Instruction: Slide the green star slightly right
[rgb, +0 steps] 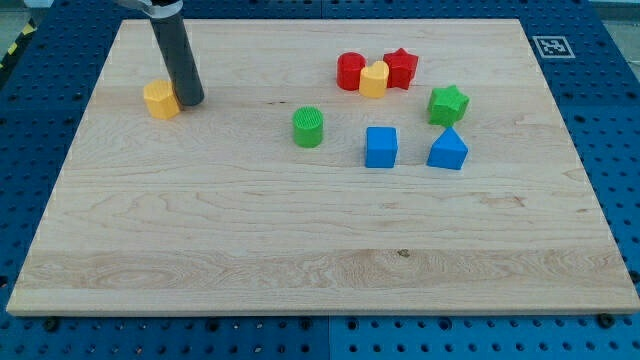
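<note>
The green star (448, 104) lies on the wooden board (320, 250) at the upper right, just above the blue triangle (447, 150). My tip (191, 101) is far off at the view's upper left, right beside the orange hexagon block (160, 99), on its right. The rod rises from there toward the top edge. A wide stretch of board separates my tip from the green star.
A red cylinder (350, 71), a yellow block (374, 79) and a red star (401, 68) cluster left of and above the green star. A green cylinder (309, 127) and a blue cube (380, 146) lie mid-board. A fiducial tag (551, 45) marks the top right corner.
</note>
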